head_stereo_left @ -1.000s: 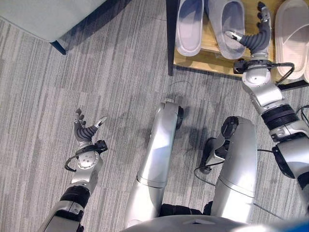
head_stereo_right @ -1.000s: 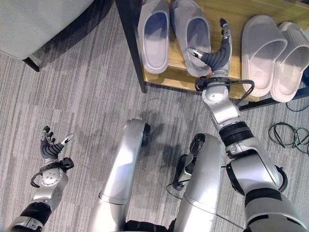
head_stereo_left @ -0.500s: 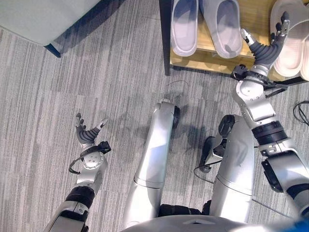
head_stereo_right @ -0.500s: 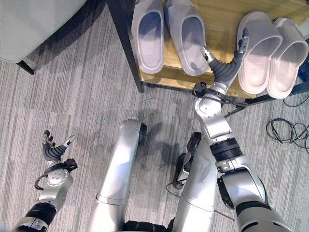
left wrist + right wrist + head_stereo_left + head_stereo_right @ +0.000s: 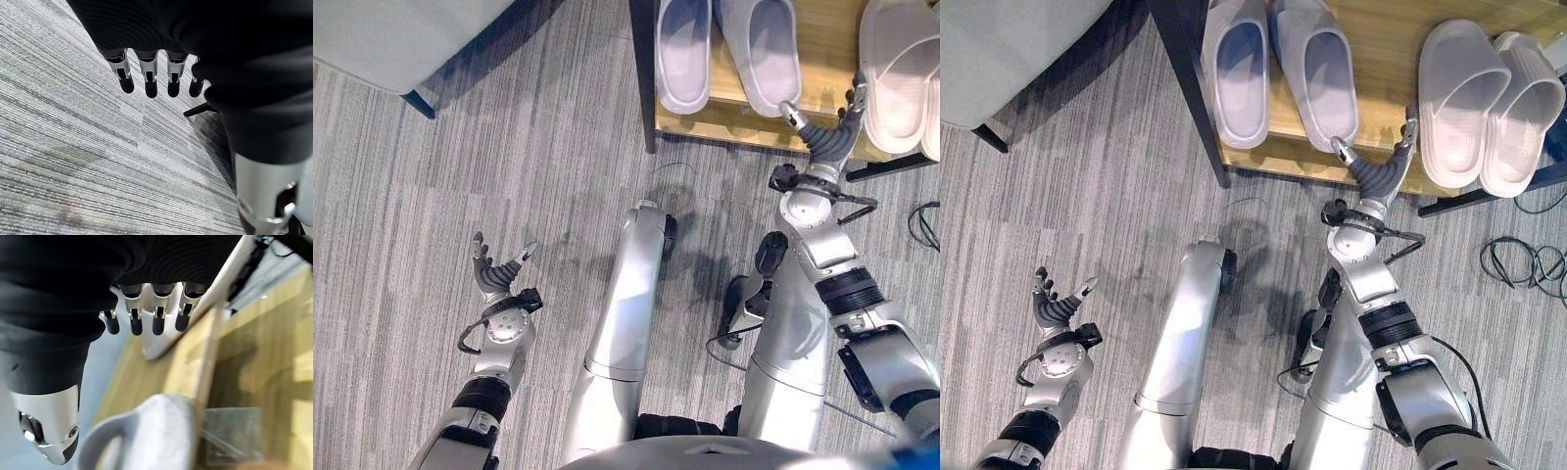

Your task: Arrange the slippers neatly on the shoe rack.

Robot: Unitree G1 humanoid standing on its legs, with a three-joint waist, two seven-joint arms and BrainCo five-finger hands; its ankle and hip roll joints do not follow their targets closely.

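Two pale lavender slippers (image 5: 1242, 73) (image 5: 1317, 73) lie side by side on the wooden shoe rack (image 5: 1381, 29), heels toward me. To their right sit two whitish-pink slippers (image 5: 1459, 98) (image 5: 1520, 110), also paired. My right hand (image 5: 1379, 166) hovers at the rack's front edge between the two pairs, fingers straight and empty; in the right wrist view its fingers (image 5: 156, 316) point over the shelf with a lavender slipper heel (image 5: 146, 435) below. My left hand (image 5: 499, 274) is held open above the carpet at the lower left, its fingers (image 5: 146, 81) holding nothing.
A black rack leg (image 5: 1190, 93) stands at the shelf's left front corner. A grey upholstered seat (image 5: 401, 34) with a dark foot fills the upper left. Black cables (image 5: 1528, 269) coil on the striped grey carpet to the right.
My right hand has drawn back from the right lavender slipper to the rack's front edge. The camera has shifted a little, and the left hand has stayed open over the carpet.
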